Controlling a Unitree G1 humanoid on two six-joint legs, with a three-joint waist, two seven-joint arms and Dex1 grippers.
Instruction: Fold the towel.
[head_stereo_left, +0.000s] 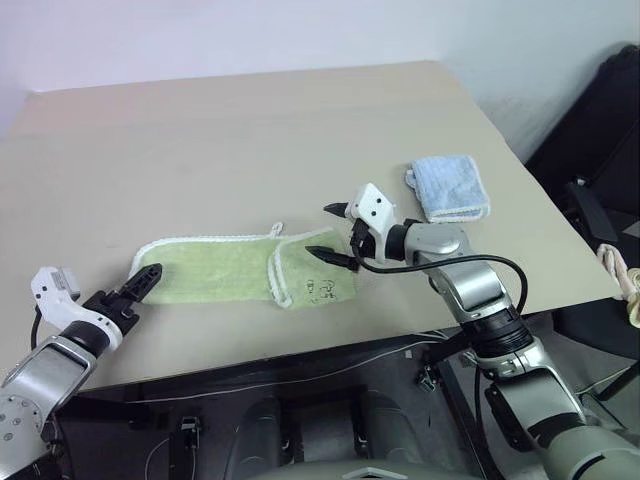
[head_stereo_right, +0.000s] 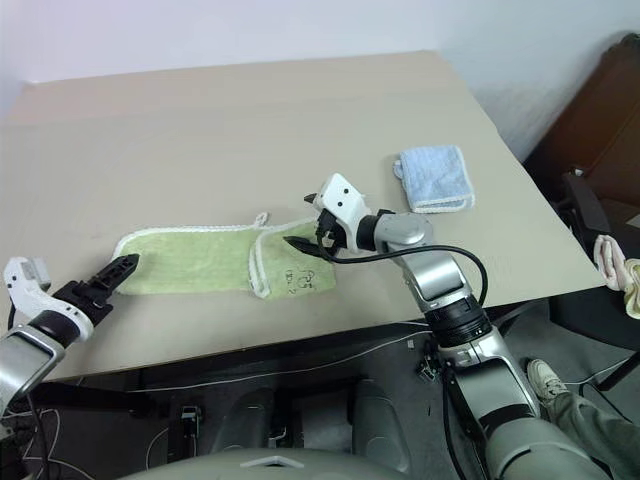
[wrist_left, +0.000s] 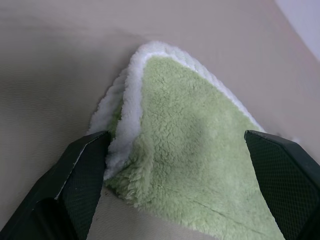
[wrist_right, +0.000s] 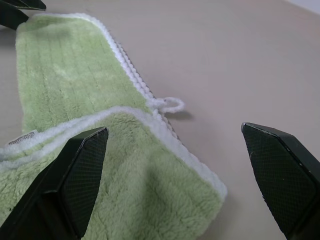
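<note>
The towel (head_stereo_left: 215, 268) is light green with white edging and lies flat near the front edge of the table (head_stereo_left: 250, 140). Its right end is folded back over itself (head_stereo_left: 312, 283), and a small white loop (wrist_right: 170, 104) sticks out at the far edge. My left gripper (head_stereo_left: 148, 279) is open at the towel's left end, and the left corner (wrist_left: 190, 150) lies between its fingers (wrist_left: 80, 170). My right gripper (head_stereo_left: 331, 232) is open just above the folded right end, with one finger (wrist_right: 82, 165) over the flap and the other over bare table.
A smaller light blue towel (head_stereo_left: 448, 187) lies folded at the right of the table, behind my right arm. Past the table's right edge are dark furniture (head_stereo_left: 600, 150) and a pale cloth (head_stereo_left: 622, 280). A person's shoe (head_stereo_right: 545, 378) shows on the floor.
</note>
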